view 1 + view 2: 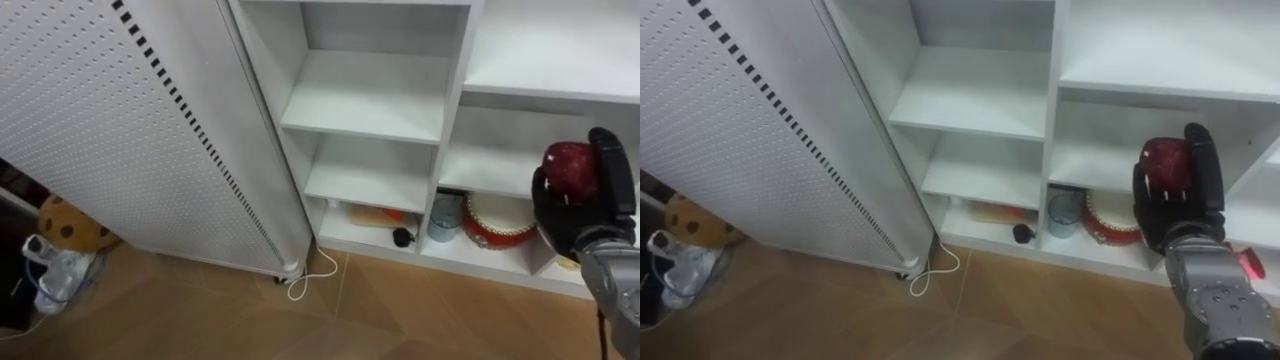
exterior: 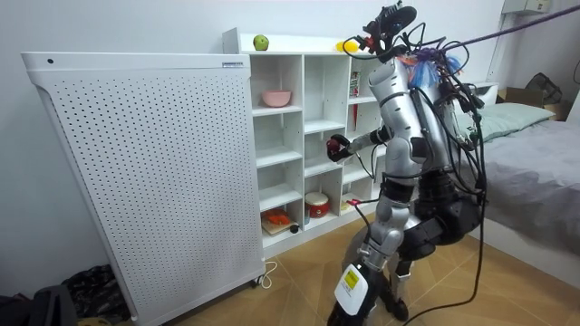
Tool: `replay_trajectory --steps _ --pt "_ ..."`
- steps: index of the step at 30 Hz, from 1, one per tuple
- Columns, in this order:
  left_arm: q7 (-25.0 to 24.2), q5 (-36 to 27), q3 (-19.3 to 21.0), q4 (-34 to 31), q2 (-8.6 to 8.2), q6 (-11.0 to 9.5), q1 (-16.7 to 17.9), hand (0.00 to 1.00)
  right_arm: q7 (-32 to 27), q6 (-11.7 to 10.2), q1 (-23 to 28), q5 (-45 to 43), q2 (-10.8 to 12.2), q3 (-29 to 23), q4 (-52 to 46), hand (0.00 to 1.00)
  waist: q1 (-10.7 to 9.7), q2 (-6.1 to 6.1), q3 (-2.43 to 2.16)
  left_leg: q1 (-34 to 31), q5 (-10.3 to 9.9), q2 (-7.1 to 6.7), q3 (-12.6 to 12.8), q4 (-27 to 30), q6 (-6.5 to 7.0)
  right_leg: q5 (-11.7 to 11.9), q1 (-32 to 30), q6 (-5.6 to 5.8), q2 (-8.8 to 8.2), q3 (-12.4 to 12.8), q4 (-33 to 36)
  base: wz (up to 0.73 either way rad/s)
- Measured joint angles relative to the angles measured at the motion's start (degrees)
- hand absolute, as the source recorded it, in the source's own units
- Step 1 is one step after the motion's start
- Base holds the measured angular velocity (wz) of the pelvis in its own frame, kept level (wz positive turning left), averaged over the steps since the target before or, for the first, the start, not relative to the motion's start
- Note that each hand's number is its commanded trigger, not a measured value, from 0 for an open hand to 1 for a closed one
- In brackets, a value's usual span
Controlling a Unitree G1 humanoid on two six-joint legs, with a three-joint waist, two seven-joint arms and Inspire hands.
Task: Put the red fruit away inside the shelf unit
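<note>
A dark red round fruit [image 1: 570, 168] [image 1: 1165, 165] sits in my right hand [image 1: 590, 215] [image 1: 1185, 215], whose black fingers curl round it. The hand holds it up in front of the white closet shelves [image 1: 365, 105], level with the lower right compartments and a little short of them. In the room view I stand facing the shelf unit [image 2: 299, 136], the hand with the fruit [image 2: 337, 145] stretched toward its middle column. On top of the unit lie a green apple [image 2: 261, 43] and a yellow fruit [image 2: 347, 45].
A tall white perforated panel [image 1: 120, 130] stands left of the shelves. The bottom shelf holds a red round drum [image 1: 497, 220], a pale blue cup [image 1: 445, 218], orange items [image 1: 375, 215] and a small black object [image 1: 402, 237]. A pink bowl [image 2: 276, 97] sits higher up. White cable [image 1: 315, 272] on the floor; bed [image 2: 535, 136] behind.
</note>
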Motion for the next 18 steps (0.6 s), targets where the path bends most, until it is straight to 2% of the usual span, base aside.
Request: replay_trajectory --steps 1,3,7,18 --pt "-0.2 0.0 -0.2 0.0 0.2 -0.1 0.4 0.0 0.0 -0.3 -0.1 -0.3 0.0 0.0 0.0 0.0 0.0 -0.01 0.0 -0.1 0.0 -0.03 -0.1 0.0 0.03 0.0 -0.1 0.04 -0.07 -0.1 0.1 0.0" --pt "-0.2 0.0 -0.2 0.0 0.24 -0.1 0.9 0.0 0.0 -1.0 -0.6 -1.1 -0.2 0.0 0.0 0.0 0.0 -0.05 -0.03 -0.5 0.0 -0.17 0.0 0.1 0.06 -0.2 -0.7 0.31 -0.33 -0.1 0.2 0.0" --pt "-0.2 0.0 -0.1 0.3 0.69 -1.0 1.9 0.0 -1.1 -1.9 -1.2 -1.8 -0.6 0.0 0.0 0.0 -0.1 -0.09 -0.04 -1.6 -0.2 -0.21 0.1 1.6 0.63 -0.7 -1.8 -0.11 -0.93 -0.1 1.9 0.04" --pt "-0.2 0.0 0.0 0.7 1.24 -1.4 2.4 0.0 -4.4 -3.1 -3.2 -2.6 -1.1 0.0 -0.1 0.0 0.0 -0.1 -0.05 -1.9 -0.6 -0.1 -0.3 2.3 0.73 -0.8 -1.6 -0.12 -0.79 -0.5 2.0 0.0"
